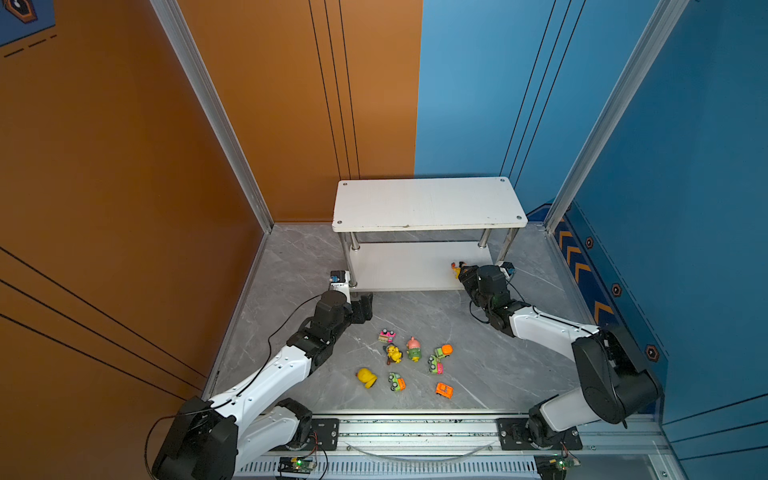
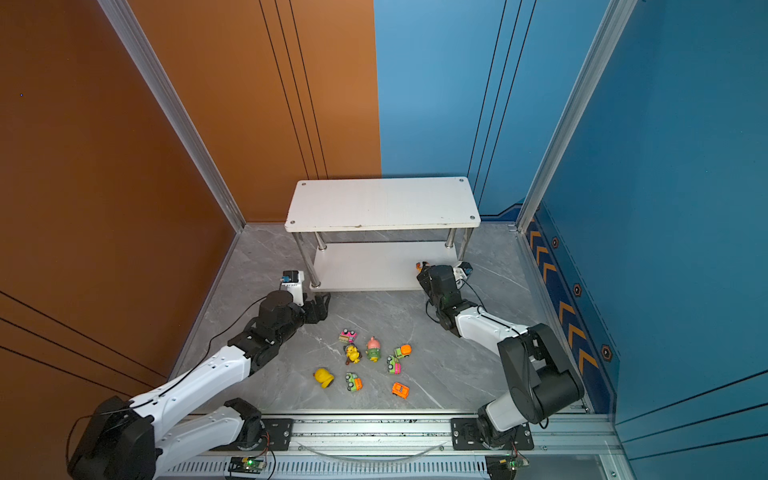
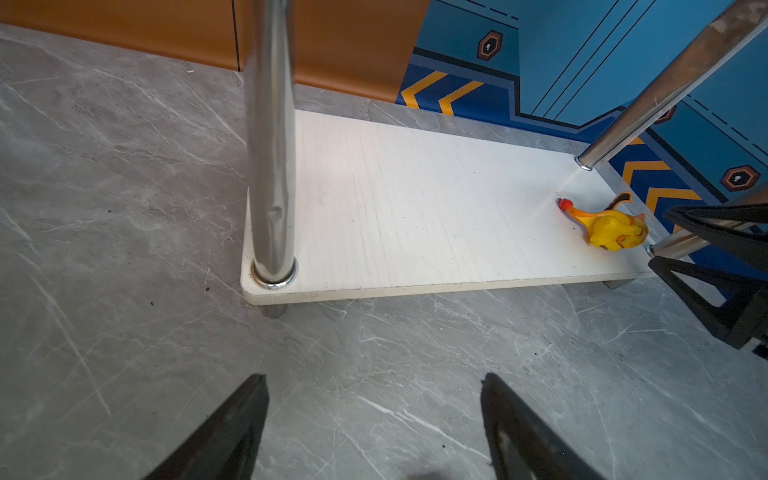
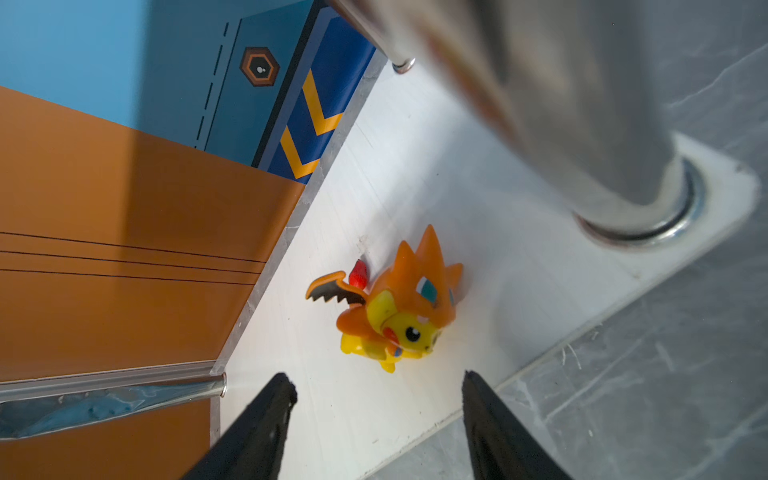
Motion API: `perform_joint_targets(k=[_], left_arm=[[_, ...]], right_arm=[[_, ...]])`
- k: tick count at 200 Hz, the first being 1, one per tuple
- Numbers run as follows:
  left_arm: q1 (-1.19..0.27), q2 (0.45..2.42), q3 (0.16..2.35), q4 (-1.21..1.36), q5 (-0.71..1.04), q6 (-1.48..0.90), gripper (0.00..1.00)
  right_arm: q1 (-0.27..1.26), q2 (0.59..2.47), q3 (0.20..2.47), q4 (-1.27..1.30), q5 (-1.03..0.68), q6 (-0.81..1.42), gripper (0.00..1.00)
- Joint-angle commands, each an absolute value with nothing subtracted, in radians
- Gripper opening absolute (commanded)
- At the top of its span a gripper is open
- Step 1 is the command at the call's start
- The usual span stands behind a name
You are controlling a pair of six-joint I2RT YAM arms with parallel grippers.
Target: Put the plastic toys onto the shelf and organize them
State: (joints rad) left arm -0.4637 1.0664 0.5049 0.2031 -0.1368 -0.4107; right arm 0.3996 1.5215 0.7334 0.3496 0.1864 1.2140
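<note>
Shelf (image 1: 428,203) stands at the back of the worktop (image 1: 498,374), its top board bare. The one toy on it, an orange and yellow figurine (image 4: 399,307), is on the lower board (image 3: 415,199), near the front corner on the right arm's side. The right pincer (image 4: 374,382) hangs just in front of it, jaws spread and holding nothing, with a chrome leg (image 4: 602,124) close alongside. A sideways swing there could, I judge, strike that leg and jolt the shelf, or clip the figurine and tip it or push it off the near edge. The left pincer (image 3: 374,378), also spread and empty, hovers over the worktop by the opposite front leg (image 3: 270,145), which blocks a straight reach inward. Eight more toys (image 1: 413,349) lie clustered on the worktop between the arms, close enough that picking one may nudge its neighbours.
</note>
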Motion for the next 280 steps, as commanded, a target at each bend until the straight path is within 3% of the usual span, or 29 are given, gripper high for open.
perform_joint_targets(k=[1, 59, 110, 140, 180, 217, 280], left_arm=[[-0.450, 1.060, 0.485, 0.210, -0.127, -0.399, 0.82], [-0.442, 1.069, 0.479, 0.220, -0.115, -0.400, 0.82], [-0.433, 1.060, 0.473, 0.218, -0.112, -0.397, 0.82], [-0.425, 1.057, 0.473, 0.213, -0.106, -0.394, 0.82], [-0.426, 1.050, 0.476, 0.209, -0.087, -0.396, 0.81], [-0.444, 1.068, 0.508, 0.200, -0.065, -0.393, 0.78], [-0.575, 1.235, 0.655, 0.231, -0.063, -0.365, 0.77]], right_arm=[[0.396, 1.548, 0.727, 0.419, 0.226, 1.269, 0.64], [0.405, 1.649, 0.720, 0.564, 0.282, 1.351, 0.54], [0.419, 1.688, 0.728, 0.597, 0.361, 1.366, 0.53], [0.416, 1.709, 0.734, 0.630, 0.361, 1.352, 0.38], [0.418, 1.715, 0.736, 0.619, 0.334, 1.333, 0.29], [0.432, 1.681, 0.727, 0.562, 0.305, 1.274, 0.20], [0.510, 1.451, 0.609, 0.355, 0.306, 1.094, 0.18]])
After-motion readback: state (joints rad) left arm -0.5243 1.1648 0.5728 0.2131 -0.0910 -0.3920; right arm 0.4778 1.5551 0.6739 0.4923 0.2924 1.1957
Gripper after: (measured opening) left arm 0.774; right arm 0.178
